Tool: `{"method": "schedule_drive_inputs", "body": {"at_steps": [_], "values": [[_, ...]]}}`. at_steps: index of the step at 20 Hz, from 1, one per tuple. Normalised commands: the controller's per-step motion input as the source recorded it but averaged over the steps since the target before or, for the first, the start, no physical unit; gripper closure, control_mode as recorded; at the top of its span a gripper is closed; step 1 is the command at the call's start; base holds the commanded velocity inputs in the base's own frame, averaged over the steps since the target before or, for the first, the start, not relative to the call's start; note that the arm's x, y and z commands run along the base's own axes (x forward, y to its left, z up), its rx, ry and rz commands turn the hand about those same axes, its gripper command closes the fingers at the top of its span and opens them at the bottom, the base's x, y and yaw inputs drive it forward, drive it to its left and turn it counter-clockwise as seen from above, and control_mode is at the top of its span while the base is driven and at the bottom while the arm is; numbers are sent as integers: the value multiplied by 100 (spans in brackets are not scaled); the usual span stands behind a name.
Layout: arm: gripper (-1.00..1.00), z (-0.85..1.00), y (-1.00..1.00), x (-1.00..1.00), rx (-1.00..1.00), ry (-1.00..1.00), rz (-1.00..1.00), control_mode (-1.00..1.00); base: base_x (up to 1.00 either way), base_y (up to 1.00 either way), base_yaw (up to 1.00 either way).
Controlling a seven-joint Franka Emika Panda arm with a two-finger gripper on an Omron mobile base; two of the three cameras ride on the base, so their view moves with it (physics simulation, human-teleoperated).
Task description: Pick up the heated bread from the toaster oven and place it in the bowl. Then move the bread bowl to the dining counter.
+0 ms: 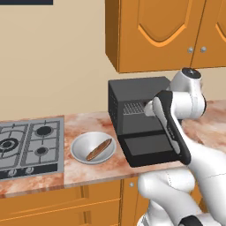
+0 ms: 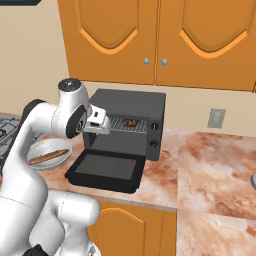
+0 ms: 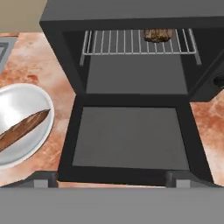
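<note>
The black toaster oven (image 1: 132, 95) (image 2: 131, 102) (image 3: 131, 17) stands on the marbled counter with its door (image 3: 127, 138) dropped flat. On the right part of its wire rack (image 3: 131, 43) lies the heated bread (image 3: 158, 35) (image 2: 131, 122), a small dark brown lump. My gripper (image 3: 111, 181) (image 2: 102, 122) hovers above the door's front edge, facing the oven mouth, open with nothing between its fingers. Left of the oven sits the grey bowl (image 1: 81, 148) (image 2: 35, 148) (image 3: 17, 105), holding a long tan baguette stick (image 1: 99, 149) (image 3: 22, 129). The dining counter is out of view.
A grey gas hob (image 1: 28, 143) lies left of the bowl. Orange wall cabinets (image 1: 163, 31) hang above the oven. Right of the oven the marbled counter (image 2: 215, 165) stretches on, with a wall socket (image 2: 216, 118) behind it.
</note>
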Motion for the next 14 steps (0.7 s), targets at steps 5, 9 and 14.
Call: {"method": "schedule_drive_inputs", "body": {"at_steps": [5, 9, 14], "values": [[-100, -20, -25, 0, 2, -30, 0, -100, 0, 0, 0], [-100, 0, -24, 1, 3, -29, 0, -100, 0, 0, 0], [-100, -11, -1, 2, 2, -23, 0, -100, 0, 0, 0]]}}
